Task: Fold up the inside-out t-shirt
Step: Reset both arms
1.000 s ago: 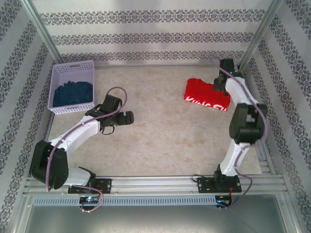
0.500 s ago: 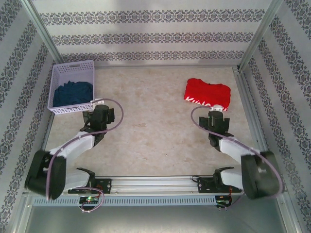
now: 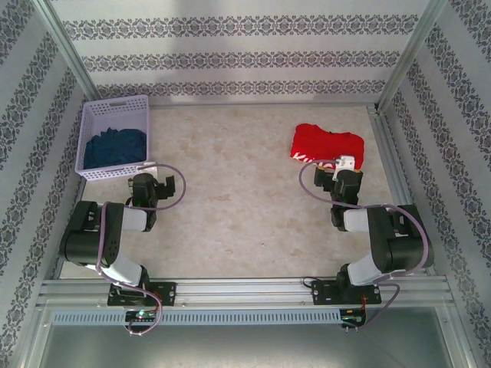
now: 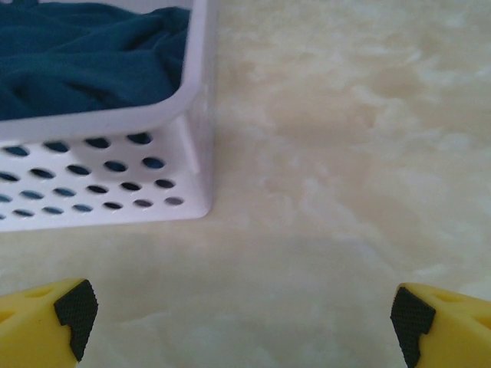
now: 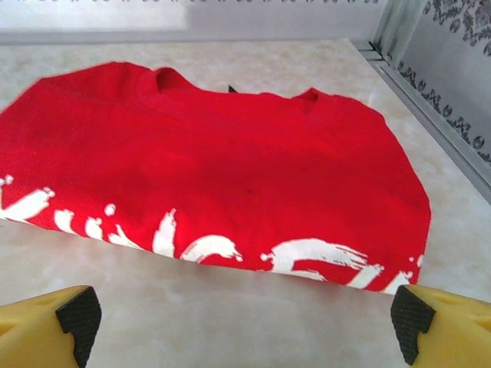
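T-shirt (image 3: 326, 149): red, lying flat on the counter (image 3: 238, 199) in a compact folded shape. It sits far to the right of the basket (image 3: 113, 173), about level with the basket's near half. White lettering runs along its near edge. The right wrist view shows 2 small humps on the far edge.

Basket: white, with perforated walls. Blue cloth (image 3: 113, 147) is heaped inside, below the rim.

Left pincer (image 3: 151, 180): just in front of the basket's near-right corner, low over the counter.
- Fingers stand wide apart with nothing between them.
- Left wrist view: 2 yellow fingers with black pads (image 4: 74, 308) at the lower corners, and bare counter across the gap.
- The basket wall (image 4: 100, 192) is ahead and to the left, clear of the fingers.

Right pincer (image 3: 343, 170): far right of the basket and slightly nearer the arm bases than the basket's front wall.
- Fingers stand wide apart and empty.
- Right wrist view: the t-shirt's (image 5: 207, 169) lettered edge lies just ahead of the pads (image 5: 77, 314), apart from them, with a strip of bare counter between.
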You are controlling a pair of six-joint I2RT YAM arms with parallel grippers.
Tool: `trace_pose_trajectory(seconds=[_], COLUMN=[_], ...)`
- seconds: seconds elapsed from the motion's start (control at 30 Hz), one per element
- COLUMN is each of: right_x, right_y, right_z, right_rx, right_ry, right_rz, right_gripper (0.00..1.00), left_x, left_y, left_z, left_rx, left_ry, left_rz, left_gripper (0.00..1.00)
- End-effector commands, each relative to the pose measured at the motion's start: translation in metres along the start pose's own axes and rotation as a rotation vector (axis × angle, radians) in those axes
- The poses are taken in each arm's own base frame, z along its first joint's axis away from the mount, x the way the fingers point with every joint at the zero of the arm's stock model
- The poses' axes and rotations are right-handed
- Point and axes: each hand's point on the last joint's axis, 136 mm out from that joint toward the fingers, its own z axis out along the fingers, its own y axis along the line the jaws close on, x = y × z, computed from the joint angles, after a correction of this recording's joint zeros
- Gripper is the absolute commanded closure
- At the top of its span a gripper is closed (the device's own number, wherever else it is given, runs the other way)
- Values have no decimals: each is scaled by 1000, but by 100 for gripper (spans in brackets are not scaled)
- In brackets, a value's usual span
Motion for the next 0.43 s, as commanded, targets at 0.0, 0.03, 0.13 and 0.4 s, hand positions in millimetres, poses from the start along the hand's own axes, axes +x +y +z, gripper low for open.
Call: trace_pose_trajectory(seconds=[0.0, 0.03, 0.13, 0.4], right_x=[-17, -18, -17, -17], right_y=[7, 7, 7, 12], right_z=[0, 0, 0, 1], right_rx=[-39, -38, -38, -77], right_ry=[-64, -67, -66, -57], right_rz=[5, 5, 5, -1], right_gripper=[2, 2, 2, 2], left_x=[-27, -25, -26, -26], left_y=[-10, -11, -13, -14], left_z=[0, 0, 0, 0], left_rx=[64, 67, 81, 82], left_ry=[-93, -73, -80, -80], left_rz=[-8, -7, 1, 1], left_gripper=[0, 0, 0, 0])
